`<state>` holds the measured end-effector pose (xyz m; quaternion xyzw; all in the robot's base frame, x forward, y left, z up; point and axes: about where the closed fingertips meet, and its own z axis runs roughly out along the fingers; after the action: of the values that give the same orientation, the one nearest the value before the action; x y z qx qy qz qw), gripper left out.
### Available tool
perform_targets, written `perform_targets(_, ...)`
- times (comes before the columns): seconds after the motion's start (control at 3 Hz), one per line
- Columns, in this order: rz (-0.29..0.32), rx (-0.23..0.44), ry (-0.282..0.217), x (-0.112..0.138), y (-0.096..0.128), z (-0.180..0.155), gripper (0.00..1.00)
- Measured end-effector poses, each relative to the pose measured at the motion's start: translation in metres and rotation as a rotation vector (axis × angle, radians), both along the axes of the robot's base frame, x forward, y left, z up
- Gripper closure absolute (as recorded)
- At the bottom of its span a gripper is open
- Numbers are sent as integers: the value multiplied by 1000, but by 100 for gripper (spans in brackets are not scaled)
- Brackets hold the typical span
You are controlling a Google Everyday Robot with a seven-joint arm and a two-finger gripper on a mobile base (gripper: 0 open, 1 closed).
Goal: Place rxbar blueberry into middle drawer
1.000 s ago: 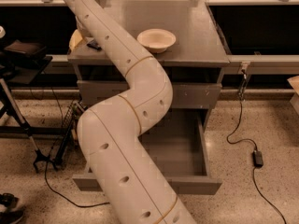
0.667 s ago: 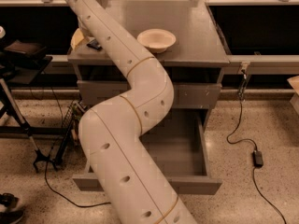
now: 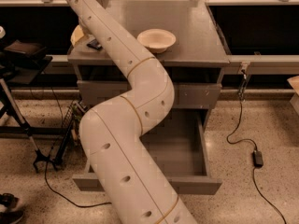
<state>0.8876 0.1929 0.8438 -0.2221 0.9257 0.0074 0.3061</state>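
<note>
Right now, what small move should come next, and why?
Probably bring the gripper, out of view past the top edge, down to the rxbar blueberry: it lies on the cabinet top beside the arm, and the middle drawer stands open.

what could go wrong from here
1. The rxbar blueberry lies beside the arm near the left edge of the counter; a sweep could knock it off.
2. The arm hides the left half of the open middle drawer.
3. The gripper is out of view past the top edge, so grasping can't be checked.
</note>
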Motion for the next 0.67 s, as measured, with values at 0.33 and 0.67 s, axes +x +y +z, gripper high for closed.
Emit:
perform_targets(0.33, -25, 25, -8, 7, -2, -5, 0)
perform_targets(0.67, -38, 39, 0, 9, -4, -12, 0)
